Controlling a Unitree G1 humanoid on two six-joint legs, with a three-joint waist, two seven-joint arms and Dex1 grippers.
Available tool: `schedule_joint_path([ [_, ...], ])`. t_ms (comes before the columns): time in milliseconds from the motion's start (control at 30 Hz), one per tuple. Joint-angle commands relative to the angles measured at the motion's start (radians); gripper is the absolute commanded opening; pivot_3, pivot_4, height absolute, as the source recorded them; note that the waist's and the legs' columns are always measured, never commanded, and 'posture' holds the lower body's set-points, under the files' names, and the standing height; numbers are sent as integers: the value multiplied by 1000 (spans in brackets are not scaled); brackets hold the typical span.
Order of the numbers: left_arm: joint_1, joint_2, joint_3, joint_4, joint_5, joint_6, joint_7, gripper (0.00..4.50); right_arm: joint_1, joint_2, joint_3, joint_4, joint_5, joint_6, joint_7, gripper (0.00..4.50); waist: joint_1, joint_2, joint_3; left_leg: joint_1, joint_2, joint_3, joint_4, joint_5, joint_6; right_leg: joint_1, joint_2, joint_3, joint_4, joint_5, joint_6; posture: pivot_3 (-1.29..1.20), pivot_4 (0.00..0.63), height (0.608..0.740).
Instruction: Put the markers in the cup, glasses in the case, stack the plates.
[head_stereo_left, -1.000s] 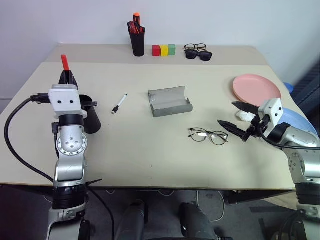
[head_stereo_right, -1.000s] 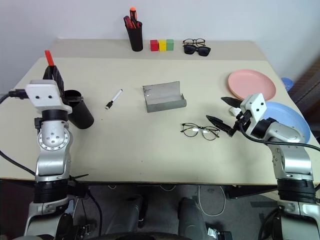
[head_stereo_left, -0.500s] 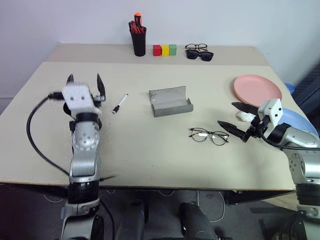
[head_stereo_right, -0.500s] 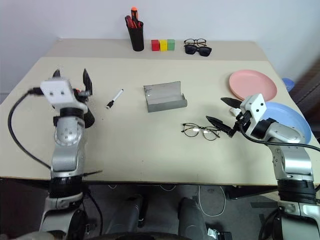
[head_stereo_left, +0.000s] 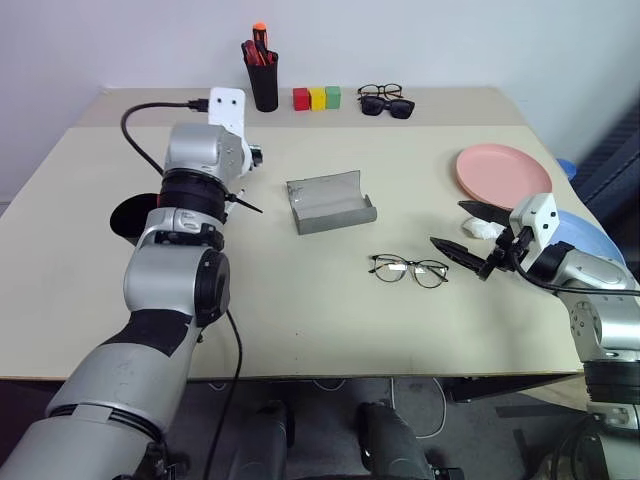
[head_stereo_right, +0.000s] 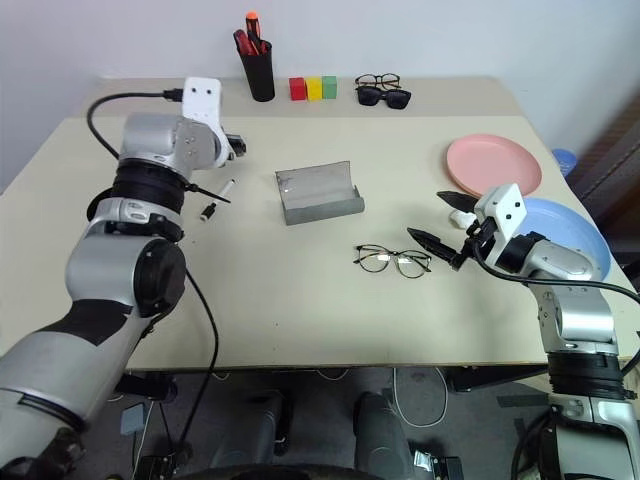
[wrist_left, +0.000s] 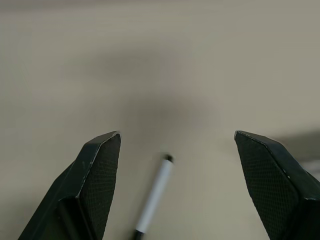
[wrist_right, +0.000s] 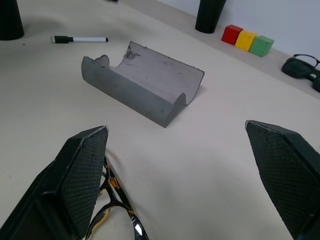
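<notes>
My left gripper is open and reaches forward over the table, with the white marker and its black cap lying just below and between its fingers. The black cup stands at the table's left, partly hidden behind my left arm. The grey case lies open mid-table. The wire-framed glasses rest in front of it, lenses down. My right gripper is open, hovering just right of the glasses. The pink plate and the blue plate lie side by side at the right.
A black pen holder with red-orange pens, three coloured blocks and black sunglasses line the far edge. A small white object lies by my right gripper. A black cable loops off my left wrist.
My left gripper held a red-tipped marker upright above the cup, then opened and swung forward and right to the white marker. The right arm stayed still.
</notes>
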Motion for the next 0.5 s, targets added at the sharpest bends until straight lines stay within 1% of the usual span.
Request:
schedule_joint_path([
  [33, -65, 20, -29, 114, 36, -105, -16, 3702, 18, -3, -34, -35, 12, -17, -9, 4500, 2, 0, 0, 0, 0, 0, 0, 0, 0, 0, 0, 0, 0, 0, 0, 0, 150, 740],
  [233, -74, 36, -58, 218, 64, -143, -69, 3702, 44, -10, -46, -53, 18, -17, -17, 4500, 3, -1, 0, 0, 0, 0, 0, 0, -1, 0, 0, 0, 0, 0, 0, 0, 150, 740],
  [500, -52, 53, -63, 248, 82, -132, -104, 3702, 46, -6, -44, -54, 18, -19, -18, 4500, 4, -2, 1, 0, 0, 0, 0, 1, -2, 0, 0, 0, 1, 0, 0, 0, 150, 740],
])
